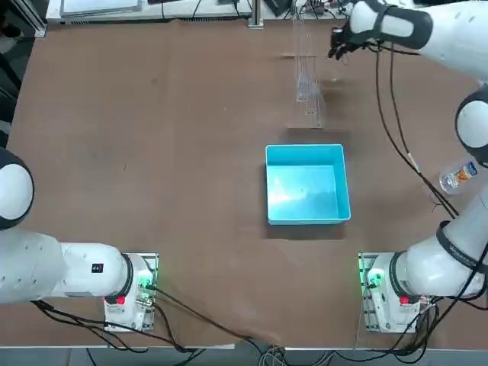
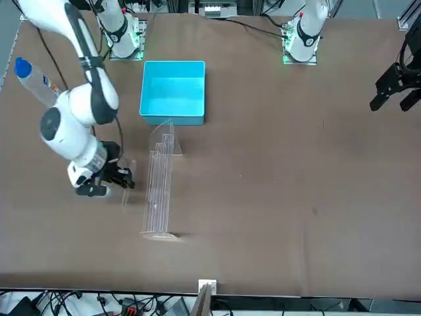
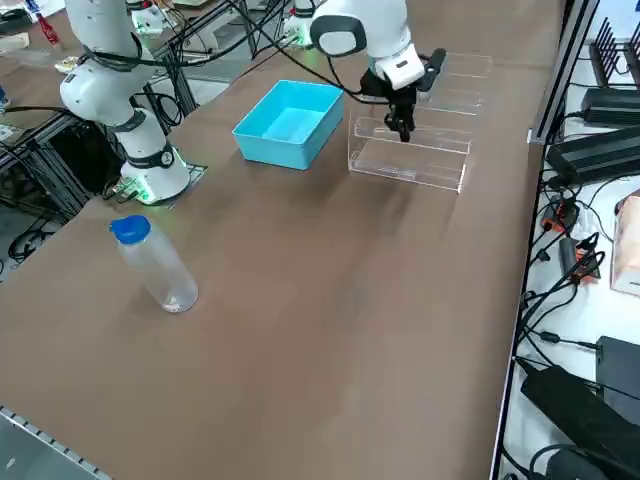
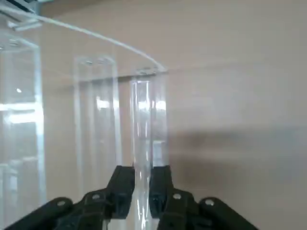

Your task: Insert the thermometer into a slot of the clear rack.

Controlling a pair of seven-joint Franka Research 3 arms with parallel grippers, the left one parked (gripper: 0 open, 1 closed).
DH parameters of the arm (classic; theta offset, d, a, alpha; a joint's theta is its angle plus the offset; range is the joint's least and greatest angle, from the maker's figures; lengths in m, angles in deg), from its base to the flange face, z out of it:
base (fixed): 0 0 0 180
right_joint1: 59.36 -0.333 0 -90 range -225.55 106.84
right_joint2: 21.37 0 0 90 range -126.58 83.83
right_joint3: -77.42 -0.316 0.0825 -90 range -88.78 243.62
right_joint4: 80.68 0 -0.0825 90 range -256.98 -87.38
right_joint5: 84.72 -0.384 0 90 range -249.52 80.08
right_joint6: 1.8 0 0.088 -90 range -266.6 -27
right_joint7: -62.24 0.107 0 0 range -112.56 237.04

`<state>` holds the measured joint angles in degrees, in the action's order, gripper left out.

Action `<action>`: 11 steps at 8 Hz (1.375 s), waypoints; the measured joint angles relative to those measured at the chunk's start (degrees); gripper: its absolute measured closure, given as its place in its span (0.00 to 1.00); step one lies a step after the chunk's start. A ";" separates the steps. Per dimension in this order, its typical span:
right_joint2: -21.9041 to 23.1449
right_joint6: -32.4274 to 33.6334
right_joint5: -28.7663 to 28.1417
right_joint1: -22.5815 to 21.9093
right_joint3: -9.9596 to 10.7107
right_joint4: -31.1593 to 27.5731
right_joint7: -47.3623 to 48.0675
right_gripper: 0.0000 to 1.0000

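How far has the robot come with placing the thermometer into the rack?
Done: the right pincer is shut on the thin clear glass thermometer, lifted off the table. In hand: it hangs beside the long transparent acrylic rack, near its far end. Left: lining the rod up over a slot and lowering it in.

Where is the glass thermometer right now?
The thermometer is pinched between the fingers of the right gripper, beside the clear rack next to the blue box.
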<state>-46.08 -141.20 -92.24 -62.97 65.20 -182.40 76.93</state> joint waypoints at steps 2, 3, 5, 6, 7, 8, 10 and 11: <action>-1.04 -2.37 0.00 -1.80 0.00 0.17 2.77 0.78; -1.20 -2.44 0.00 -1.88 0.02 0.44 3.53 0.78; -1.50 -2.62 0.00 -3.08 0.01 0.53 5.78 0.78; -1.87 -2.91 0.00 -3.80 0.01 0.53 6.46 0.78; -2.28 -2.99 0.01 -4.41 0.01 0.51 6.76 0.78; -2.75 -3.01 0.01 -4.92 0.02 0.51 6.82 0.78; -3.52 -3.02 0.04 -5.24 0.04 0.44 6.82 0.78; -3.72 -3.02 0.04 -5.25 0.05 0.40 6.82 0.78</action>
<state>-49.81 -144.21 -92.20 -68.23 65.26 -182.00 83.75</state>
